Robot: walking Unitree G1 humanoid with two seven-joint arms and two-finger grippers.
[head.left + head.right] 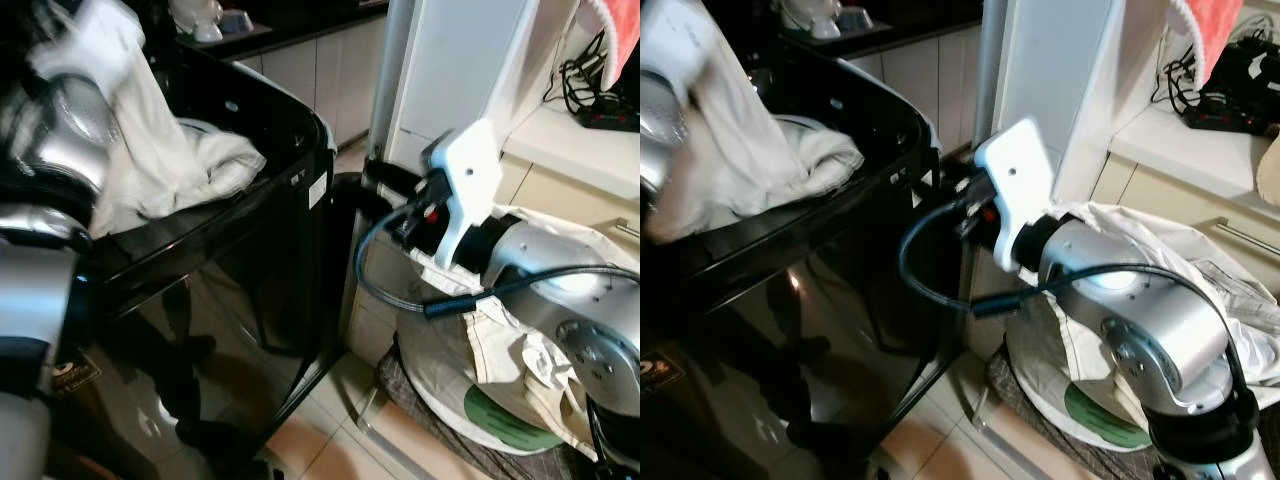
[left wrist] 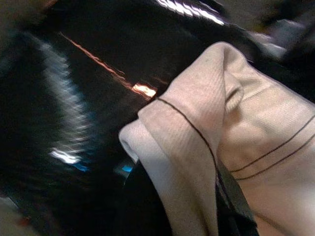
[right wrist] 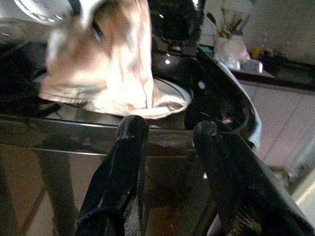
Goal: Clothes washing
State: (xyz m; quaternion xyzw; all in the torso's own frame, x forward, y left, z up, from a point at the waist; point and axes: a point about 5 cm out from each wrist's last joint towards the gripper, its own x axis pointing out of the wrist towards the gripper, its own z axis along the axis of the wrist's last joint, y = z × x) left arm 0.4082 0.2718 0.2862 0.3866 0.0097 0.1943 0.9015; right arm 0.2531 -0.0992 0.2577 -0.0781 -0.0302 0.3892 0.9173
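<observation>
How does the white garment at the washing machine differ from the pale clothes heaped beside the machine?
The white garment hangs from the left gripper over the black washing machine; the pale clothes lie unheld on a round basket low down. The garment is ribbed with thin dark lines; the heap looks plain. Both are light fabrics.

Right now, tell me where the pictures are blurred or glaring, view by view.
Left eye view: the left arm and the white garment it lifts over the black washing machine are motion-smeared; the machine's glossy front mirrors the floor. Left wrist view: dark background streaked, ribbed cloth sharper. Right wrist view: the right pincer is crisp, the cloth beyond soft.
</observation>
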